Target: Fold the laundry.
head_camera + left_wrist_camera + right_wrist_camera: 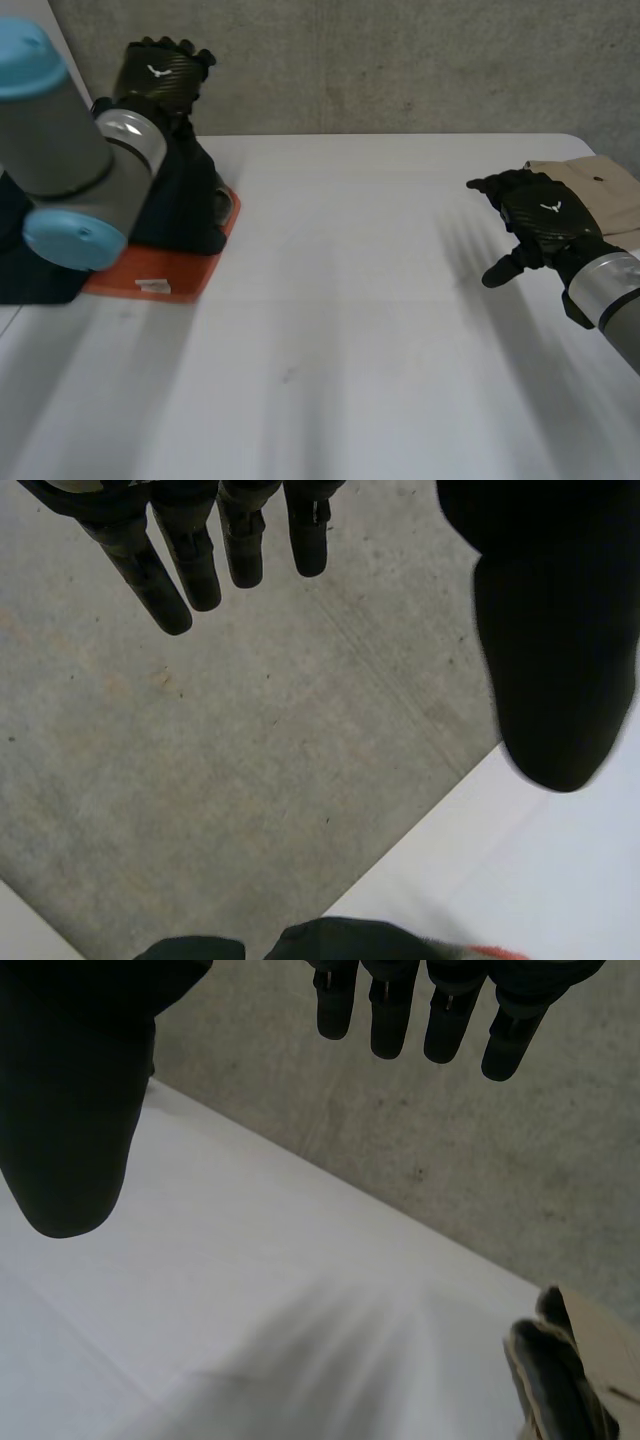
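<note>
Left arm (70, 150) nearest: grey joint, light-blue caps, coming in at 9 o'clock in the head view. Beyond it the left hand (160, 75) stands high at about 10 o'clock, its back to the camera, over stacked pieces of laundry. In the left wrist view its fingers (170, 575) are straight and slightly apart and the thumb (555, 660) is held wide of them, with nothing between: open and empty. A grey concrete floor (400, 60) lies beyond the fingertips.

The stack sits on the white tabletop (340, 320) at 9 o'clock, at its left edge. A dark garment (190, 200) is bunched on top of an orange-red garment (205, 265), which lies flat beneath it. A small white label (153, 286) shows on the orange-red edge nearest the camera. The arm hides part of the stack.

Right hand (540, 225) at 3 o'clock, palm down over the tabletop, fingertips toward 10 o'clock. In the right wrist view its fingers are straight and the thumb is spread well away, holding nothing. The palm does not touch the tabletop.

Beige garment (605, 195) between 2 and 3 o'clock, at the tabletop's right edge, just beside the right hand; a small dark spot (598, 181) shows on it. In the right wrist view its turned-up edge, darker inside, lies beside the hand and not within the fingers. The hand does not touch the cloth
</note>
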`<state>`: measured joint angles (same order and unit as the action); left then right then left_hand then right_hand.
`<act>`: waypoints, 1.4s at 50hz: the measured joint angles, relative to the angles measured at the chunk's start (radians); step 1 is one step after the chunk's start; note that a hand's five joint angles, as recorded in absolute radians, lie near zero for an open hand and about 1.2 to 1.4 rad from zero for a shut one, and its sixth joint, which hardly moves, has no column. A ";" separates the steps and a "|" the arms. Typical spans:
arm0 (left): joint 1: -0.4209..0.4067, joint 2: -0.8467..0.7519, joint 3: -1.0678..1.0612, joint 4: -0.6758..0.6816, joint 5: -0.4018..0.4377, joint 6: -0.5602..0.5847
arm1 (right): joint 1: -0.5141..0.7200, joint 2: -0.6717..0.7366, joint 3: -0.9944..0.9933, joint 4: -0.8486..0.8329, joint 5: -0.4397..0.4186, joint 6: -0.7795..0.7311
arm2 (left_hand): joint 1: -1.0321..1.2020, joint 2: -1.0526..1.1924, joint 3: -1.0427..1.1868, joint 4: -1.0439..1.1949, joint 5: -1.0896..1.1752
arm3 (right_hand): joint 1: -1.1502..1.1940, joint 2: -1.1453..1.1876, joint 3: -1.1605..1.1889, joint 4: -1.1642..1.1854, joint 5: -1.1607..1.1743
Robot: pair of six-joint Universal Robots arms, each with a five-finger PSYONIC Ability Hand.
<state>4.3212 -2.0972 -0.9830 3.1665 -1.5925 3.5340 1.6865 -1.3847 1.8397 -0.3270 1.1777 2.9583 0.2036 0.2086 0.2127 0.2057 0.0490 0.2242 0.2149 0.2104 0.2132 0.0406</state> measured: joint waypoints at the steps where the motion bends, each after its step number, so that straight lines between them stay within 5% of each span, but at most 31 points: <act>1: 0.011 0.000 0.015 -0.030 0.011 -0.005 | 0.005 0.001 0.002 -0.011 0.001 0.001 | 0.000 0.000 0.000 0.000 0.000 | 0.000 0.000 0.000 0.000 0.000; 10: 0.175 -0.104 0.219 -0.343 0.080 -0.034 | 0.012 0.035 0.006 -0.035 0.004 -0.022 | 0.000 0.000 0.000 0.000 0.000 | 0.000 0.000 0.000 0.000 0.000; 16: 0.302 -0.233 0.326 -0.400 0.081 0.035 | 0.014 0.069 0.002 -0.030 0.003 -0.056 | 0.000 0.000 0.000 0.000 0.000 | 0.000 0.000 0.000 0.000 0.000; 31: 0.496 -0.574 0.394 -0.076 0.193 0.428 | 0.038 0.105 0.006 -0.035 0.011 -0.111 | -0.012 -0.006 0.000 0.000 0.000 | 0.000 0.000 0.000 0.000 0.000; 35: 0.495 -0.606 0.400 -0.018 0.214 0.475 | 0.042 0.106 0.007 -0.035 0.011 -0.112 | 0.358 0.367 0.371 0.377 0.356 | 0.000 0.000 0.000 0.000 0.000; 36: 0.492 -0.604 0.400 -0.011 0.215 0.478 | 0.042 0.107 0.007 -0.035 0.012 -0.112 | 0.606 0.685 0.715 0.723 0.670 | 0.000 0.000 0.000 0.000 0.000; 39: 0.471 -0.572 0.386 0.006 0.212 0.456 | 0.043 0.106 0.007 -0.035 0.012 -0.115 | 0.911 0.943 0.955 0.970 0.911 | 0.000 0.000 0.000 0.000 0.000; 47: 0.374 -0.394 0.299 0.062 0.215 0.322 | 0.037 0.102 0.003 -0.035 0.012 -0.121 | 0.946 0.970 0.972 0.987 0.925 | 0.000 0.000 0.000 0.000 0.000; 59: 0.031 -0.031 0.248 0.155 0.234 0.041 | 0.008 0.089 -0.007 -0.035 0.013 -0.114 | 0.946 0.984 0.972 0.988 0.925 | 0.000 0.000 0.000 0.000 0.000; 70: -0.243 0.025 0.260 0.006 0.190 -0.124 | -0.054 0.060 -0.039 -0.029 0.025 -0.064 | 0.946 0.984 0.975 0.988 0.925 | 0.000 0.000 0.000 0.000 0.000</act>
<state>4.0780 -2.0725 -0.7228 3.1726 -1.4021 3.4101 1.6323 -1.3242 1.8010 -0.3564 1.2030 2.8944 1.1497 1.1924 1.1881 1.1938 0.9738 0.2242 0.2148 0.2104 0.2132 0.0407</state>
